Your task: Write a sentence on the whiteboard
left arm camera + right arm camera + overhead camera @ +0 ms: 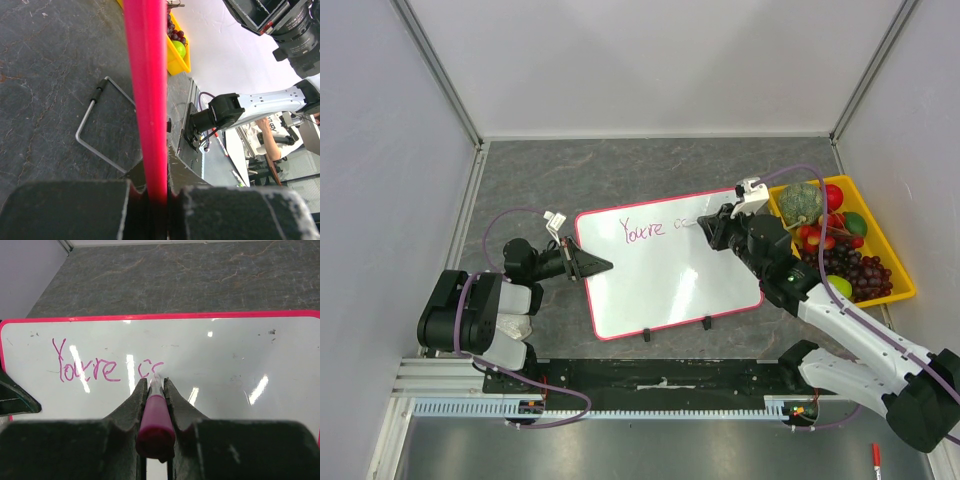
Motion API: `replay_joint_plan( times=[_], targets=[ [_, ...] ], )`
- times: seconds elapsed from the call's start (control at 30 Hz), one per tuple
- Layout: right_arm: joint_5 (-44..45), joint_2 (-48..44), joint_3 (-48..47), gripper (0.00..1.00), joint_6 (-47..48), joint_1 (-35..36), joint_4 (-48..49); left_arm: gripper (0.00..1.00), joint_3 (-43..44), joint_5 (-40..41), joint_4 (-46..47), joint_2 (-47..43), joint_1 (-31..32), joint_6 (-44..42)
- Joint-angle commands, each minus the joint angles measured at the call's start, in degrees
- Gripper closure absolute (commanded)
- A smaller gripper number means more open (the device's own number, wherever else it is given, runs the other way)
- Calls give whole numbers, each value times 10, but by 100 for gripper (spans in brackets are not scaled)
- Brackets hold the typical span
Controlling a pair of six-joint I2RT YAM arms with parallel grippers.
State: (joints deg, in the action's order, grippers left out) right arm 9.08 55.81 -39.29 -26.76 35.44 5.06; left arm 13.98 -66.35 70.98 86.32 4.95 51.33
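- The whiteboard (pixel 670 285) stands propped up at a slant on the grey table (pixel 620 170), skewed a little to the table's edges, with its 2 black clips (pixel 647 334) on the long edge nearest the arm bases.
- The left gripper (pixel 156 200) has its fingers closed tight on the board's pink-red rim at the left short edge. In the left wrist view the rim runs straight up from between them.
- The right gripper (pixel 155 385) pinches a magenta marker (pixel 156 420) between nearly closed fingers, with the tip touching the white surface.
- The sentence (pixel 90 369) sits in 1 line near the board's far edge. It reads "You're", then 2 small curls right at the pen tip, possibly "cc", too rough to read surely.
- A yellow bin (pixel 905 280) of fruit stands just beside the board's right end, next to the right arm.
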Motion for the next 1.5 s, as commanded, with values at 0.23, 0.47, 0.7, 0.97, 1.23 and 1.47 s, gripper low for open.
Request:
replay_joint_plan(
  times=[0.23,0.47,0.7,0.97,1.23,1.47],
  targets=[
    [43,10,-22,100,12,-2,8,98,-7,1,6,10,1,-46],
    [41,20,-35,100,10,-5,16,98,-7,1,7,10,1,-46],
    [41,16,-23,100,7,-4,16,98,-7,1,7,10,1,-46],
    [25,8,-7,100,7,-5,11,98,-6,-1,7,10,1,-46],
    [18,-6,7,100,7,-5,0,98,-7,0,7,10,1,-46],
    [26,-16,12,100,8,-5,-2,98,-7,1,7,10,1,-46]
  ],
)
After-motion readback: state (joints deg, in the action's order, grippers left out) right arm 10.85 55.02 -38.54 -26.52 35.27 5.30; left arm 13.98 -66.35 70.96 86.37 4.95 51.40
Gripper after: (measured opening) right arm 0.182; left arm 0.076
